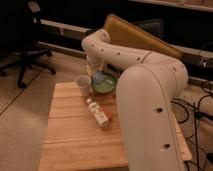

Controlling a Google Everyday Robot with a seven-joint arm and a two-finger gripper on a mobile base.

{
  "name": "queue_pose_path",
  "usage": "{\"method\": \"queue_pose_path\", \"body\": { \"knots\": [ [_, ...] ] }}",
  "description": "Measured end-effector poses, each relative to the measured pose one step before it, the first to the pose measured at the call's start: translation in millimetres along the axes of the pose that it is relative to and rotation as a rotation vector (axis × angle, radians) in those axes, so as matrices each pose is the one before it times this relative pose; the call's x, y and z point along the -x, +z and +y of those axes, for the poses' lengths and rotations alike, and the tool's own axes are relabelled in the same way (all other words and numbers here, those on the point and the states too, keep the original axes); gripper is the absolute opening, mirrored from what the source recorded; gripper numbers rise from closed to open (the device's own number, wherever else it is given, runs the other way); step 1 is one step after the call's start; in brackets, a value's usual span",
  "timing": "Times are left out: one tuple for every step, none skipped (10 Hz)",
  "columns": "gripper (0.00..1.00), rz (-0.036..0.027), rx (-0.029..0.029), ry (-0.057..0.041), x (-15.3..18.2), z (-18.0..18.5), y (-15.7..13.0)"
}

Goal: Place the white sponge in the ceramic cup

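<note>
Office chair [27, 55] far left on floor, well apart from wooden table [70, 145]. Ceramic cup [83, 83] upright near table's far edge, nothing seen inside. Just right of cup, gripper [96, 72] points down from bent wrist, closed on white sponge [99, 78]. Sponge bluish face showing, raised off table, over left rim of green bowl [109, 87], beside cup. Bottle [98, 113] lies on its side nearer front. Bulky white arm [145, 90] fills right side. Tan board [140, 36] leans behind

office-like lab: swivel chair [29, 62], floor cables [202, 107], wooden table [75, 135]; jaws beside the green bowl [106, 86].
</note>
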Motion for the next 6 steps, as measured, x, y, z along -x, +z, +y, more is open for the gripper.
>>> {"method": "queue_pose_path", "body": {
  "knots": [
    [0.00,0.00019,0.00040,0.00013,-0.03,0.18,0.12],
    [0.00,0.00010,0.00000,0.00000,-0.05,-0.04,0.02],
    [0.00,0.00348,0.00096,-0.00030,-1.31,-0.25,0.94],
    [0.00,0.00690,0.00490,-0.00217,-0.80,-0.75,2.94],
    [0.00,0.00845,0.00368,-0.01328,2.08,-0.15,6.39],
    [0.00,0.00268,0.00797,-0.01648,5.40,4.22,3.64]
  ]
}}
